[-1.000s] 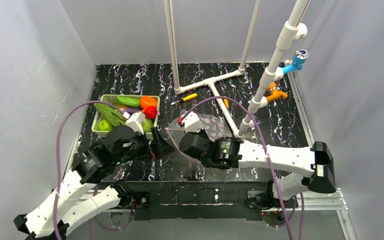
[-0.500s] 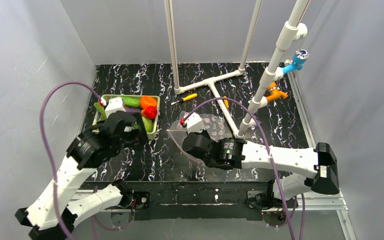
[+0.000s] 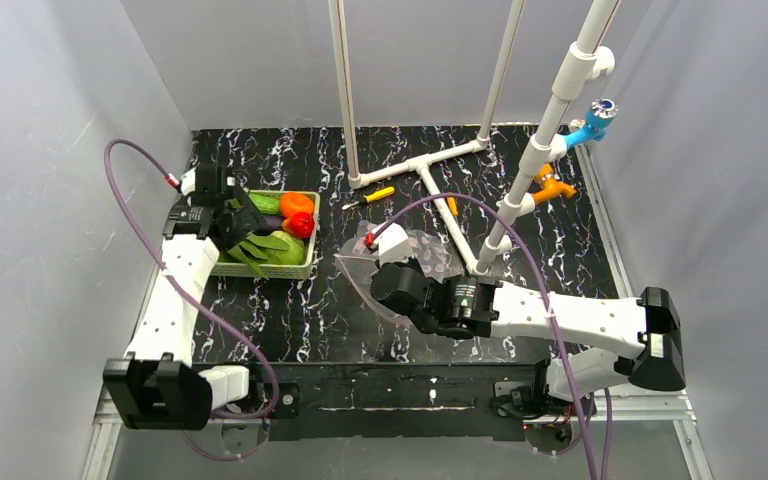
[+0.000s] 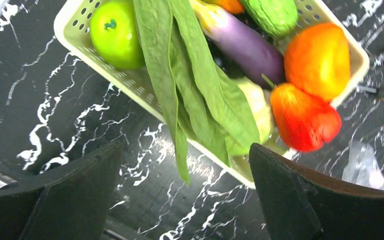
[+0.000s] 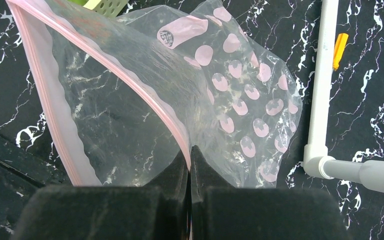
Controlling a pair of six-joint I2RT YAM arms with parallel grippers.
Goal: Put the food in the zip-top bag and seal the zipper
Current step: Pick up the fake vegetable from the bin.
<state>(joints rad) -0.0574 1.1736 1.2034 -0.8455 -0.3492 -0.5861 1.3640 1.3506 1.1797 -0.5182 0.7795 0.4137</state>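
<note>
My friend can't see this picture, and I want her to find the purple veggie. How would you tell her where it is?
Find the pale green basket on the left side of the black marbled table. Inside, between the long green leaves and the orange fruit, lies the eggplant. It is the only purple thing there, long and smooth.

Bright, even, diffuse light; soft shadows.
Left wrist view: near fingers (image 4: 285,200) soft, red tomato (image 4: 305,117) slightly smeared; faint sheen on the zip-top bag (image 5: 130,100).
</note>
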